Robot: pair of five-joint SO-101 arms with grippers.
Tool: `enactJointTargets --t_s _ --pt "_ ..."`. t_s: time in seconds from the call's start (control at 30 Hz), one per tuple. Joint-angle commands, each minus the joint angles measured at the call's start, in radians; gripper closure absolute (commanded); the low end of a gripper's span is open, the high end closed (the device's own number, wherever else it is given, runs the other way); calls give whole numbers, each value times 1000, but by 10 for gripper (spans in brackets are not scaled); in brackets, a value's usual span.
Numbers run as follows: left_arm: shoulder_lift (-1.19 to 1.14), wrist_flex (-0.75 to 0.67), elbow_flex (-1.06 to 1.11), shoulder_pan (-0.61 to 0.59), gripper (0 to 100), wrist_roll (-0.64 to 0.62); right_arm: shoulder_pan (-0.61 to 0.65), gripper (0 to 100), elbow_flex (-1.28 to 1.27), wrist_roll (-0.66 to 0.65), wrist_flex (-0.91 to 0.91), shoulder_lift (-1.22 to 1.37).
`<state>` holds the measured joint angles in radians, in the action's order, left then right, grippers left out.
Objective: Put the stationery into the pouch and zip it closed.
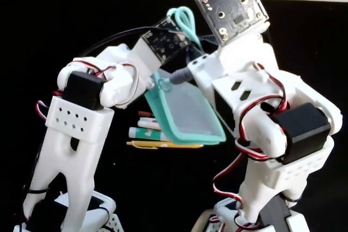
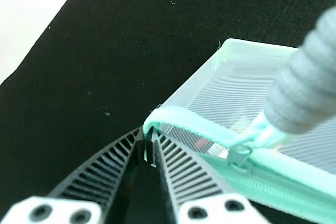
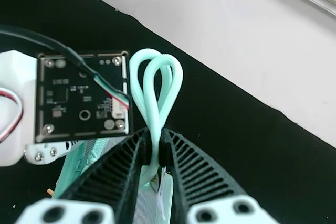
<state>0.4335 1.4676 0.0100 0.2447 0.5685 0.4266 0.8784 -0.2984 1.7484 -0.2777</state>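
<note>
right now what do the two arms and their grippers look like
Both the left arm and right arm are white plastic with black motor blocks and red, white and black wires. Each wrist carries a square dark circuit board. The left gripper and right gripper have black ribbed triangular fingers.

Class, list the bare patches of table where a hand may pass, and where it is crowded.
Free: black table between the arm bases, nearer than the stationery; also its far-left stretch. Crowded: centre, where left gripper and right gripper hold the pouch.
</note>
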Motion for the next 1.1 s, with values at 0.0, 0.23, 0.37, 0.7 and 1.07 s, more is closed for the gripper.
enactJointTargets --t_s 0.0,0.23,0.37,0.7,1.07 --pt "8 -11 -56 -35 993 6 -15 993 -2 -9 10 -28" --pt "10 161 -265 -85 993 6 -15 993 -2 -9 10 -30" --pt "10 244 -341 -82 993 3 -15 993 -2 -8 10 -30" --pt "10 275 -351 -234 993 -52 -197 993 7 -11 5 -30" --pt "10 278 -346 -358 993 -189 -387 993 -2 -8 8 -24"
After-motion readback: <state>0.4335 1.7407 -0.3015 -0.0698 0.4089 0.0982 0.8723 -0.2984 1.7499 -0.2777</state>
